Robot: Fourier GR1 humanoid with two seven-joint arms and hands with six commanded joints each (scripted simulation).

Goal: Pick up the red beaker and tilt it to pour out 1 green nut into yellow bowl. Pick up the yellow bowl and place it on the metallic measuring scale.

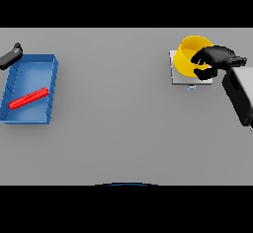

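The yellow bowl (189, 54) sits over the metallic measuring scale (179, 77) at the upper right, tipped a little toward the left. My right hand (212, 59) is curled round the bowl's right rim, its arm coming in from the right edge. The red beaker (29, 98) lies on its side inside the blue tray (52, 86) at the left. My left hand (11, 56) shows at the far left edge, just above the tray's back corner, holding nothing. No green nut is visible.
The blue tray takes up the left side of the grey table. The scale has a small light tab (191, 87) at its front edge.
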